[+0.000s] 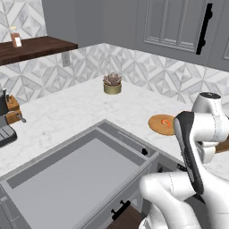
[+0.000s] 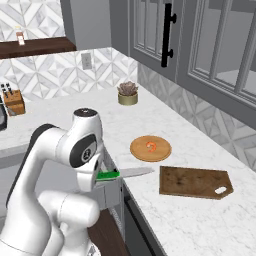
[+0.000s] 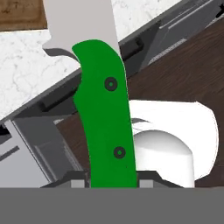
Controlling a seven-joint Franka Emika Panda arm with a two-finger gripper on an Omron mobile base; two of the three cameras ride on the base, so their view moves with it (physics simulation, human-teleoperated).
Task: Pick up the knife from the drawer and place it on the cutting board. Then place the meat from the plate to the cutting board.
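Knife (image 3: 105, 118) — bright green handle, pale silvery blade.

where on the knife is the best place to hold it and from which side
By the green handle, as the gripper does now: the fingers close on the handle's two narrow edges near its butt end. That leaves the pale blade of the knife free, pointing towards the cutting board. The handle is thick and flat-sided, while the blade is thin, so the handle probably gives the steadier hold.
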